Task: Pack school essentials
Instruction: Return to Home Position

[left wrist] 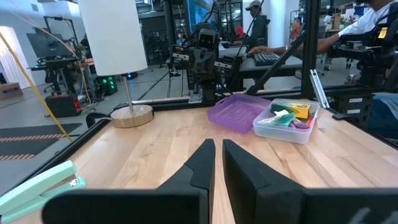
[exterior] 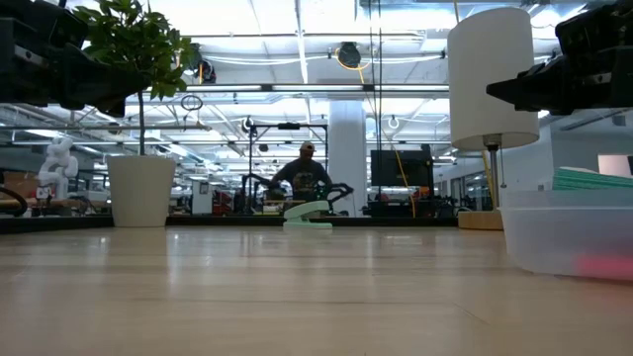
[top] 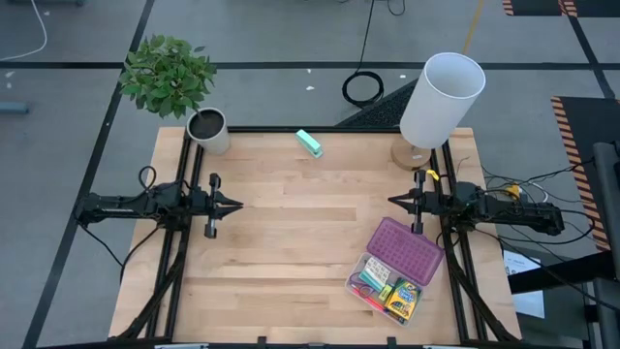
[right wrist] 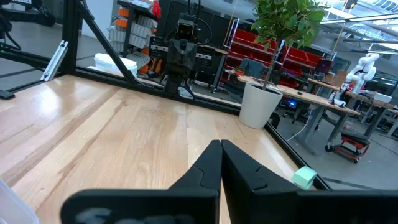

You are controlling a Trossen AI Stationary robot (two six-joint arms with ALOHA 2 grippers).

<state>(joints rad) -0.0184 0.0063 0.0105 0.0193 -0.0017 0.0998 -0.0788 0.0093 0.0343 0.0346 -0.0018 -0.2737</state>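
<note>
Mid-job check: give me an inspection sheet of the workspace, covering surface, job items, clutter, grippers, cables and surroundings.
Surface: wooden table, bare in the middle.
Job's things: clear case near the right front corner, purple lid open, crayon box and other stationery inside.
Clutter: teal stapler at the far edge; potted plant far left; lamp far right.
Grippers: left gripper shut, at the left edge; right gripper shut, above the case's side.
Cables: black coil on the floor beyond the table.
Surroundings: a seated person behind the table.
</note>
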